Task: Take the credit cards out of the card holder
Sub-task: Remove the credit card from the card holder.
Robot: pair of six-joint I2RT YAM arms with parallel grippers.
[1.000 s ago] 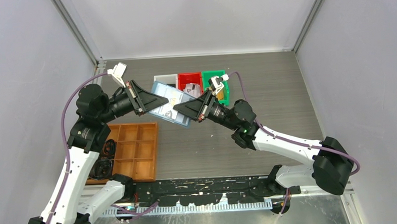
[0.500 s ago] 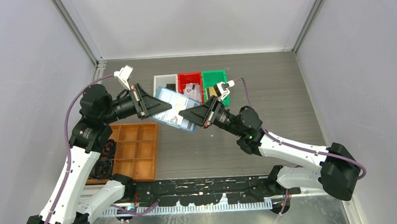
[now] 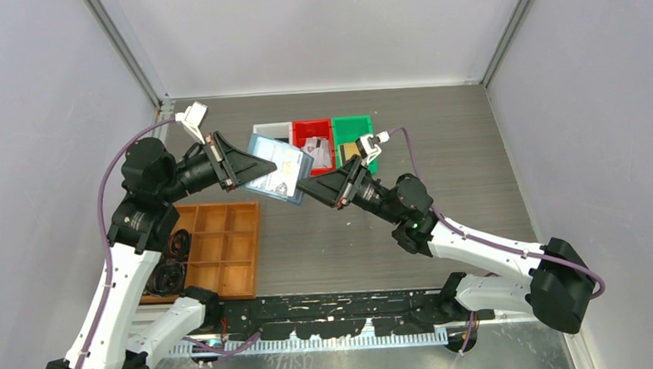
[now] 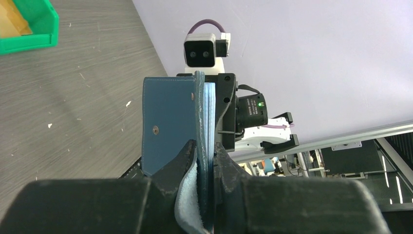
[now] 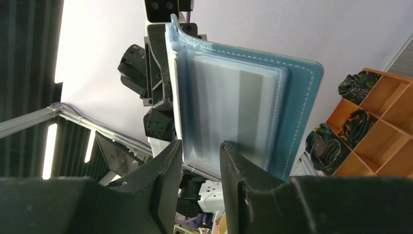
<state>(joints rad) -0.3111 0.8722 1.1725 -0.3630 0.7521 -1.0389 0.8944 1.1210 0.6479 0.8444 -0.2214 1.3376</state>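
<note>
The light blue card holder [image 3: 277,168] hangs open above the table, and my left gripper [image 3: 266,165] is shut on its edge. In the left wrist view the card holder [image 4: 168,122] stands edge-on between the pads. My right gripper [image 3: 302,185] is open at the holder's lower right corner. Its fingers [image 5: 168,165] straddle the clear sleeves [image 5: 219,102] without closing on them. A pale card [image 5: 255,112] shows inside the sleeves. Greyish credit cards [image 3: 318,151] lie in the red bin, and a gold-tan one [image 3: 348,153] lies in the green bin.
A white bin [image 3: 271,132], a red bin [image 3: 311,129] and a green bin [image 3: 356,127] stand in a row behind the holder. An orange-brown compartment tray [image 3: 223,249] sits at the front left, with dark coiled items [image 3: 171,262] at its left side.
My right gripper has opened after being nearly shut. The left arm shifted slightly with the card holder, then moved it back to the left.
</note>
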